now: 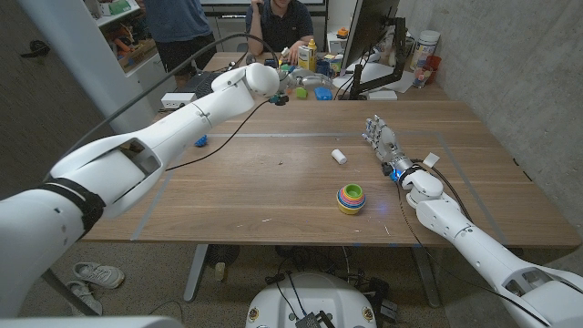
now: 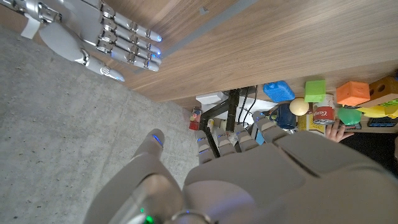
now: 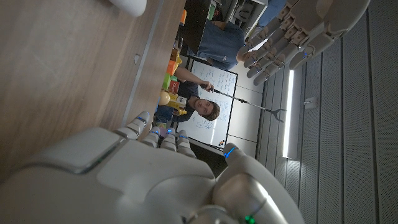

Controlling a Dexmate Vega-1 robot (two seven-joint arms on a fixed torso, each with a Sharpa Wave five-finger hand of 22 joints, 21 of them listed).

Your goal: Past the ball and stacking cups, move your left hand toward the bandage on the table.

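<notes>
Left hand (image 1: 281,94) hangs high over table's (image 1: 273,182) far edge, empty, fingers loose; bandage (image 1: 339,157) well apart, unreached.

Standing on a grey concrete floor (image 2: 62,118), a long wooden table (image 1: 273,196) with pale tape lines crossing its top. Rising along the right side, a grey concrete wall (image 1: 510,64). Sitting on the far end, a dark monitor (image 1: 369,27) on its stand, with bright blocks and bottles (image 1: 308,56) crowding beside it. Leaning in behind, a seated person (image 1: 281,23) and another standing (image 1: 178,23), near a shelf of toys (image 1: 123,27). Lying under the table's left edge, a pair of shoes (image 1: 91,278). Glowing overhead, a long strip light (image 3: 288,112) against a ribbed ceiling; hanging behind the seated person, a whiteboard (image 3: 214,81).
</notes>
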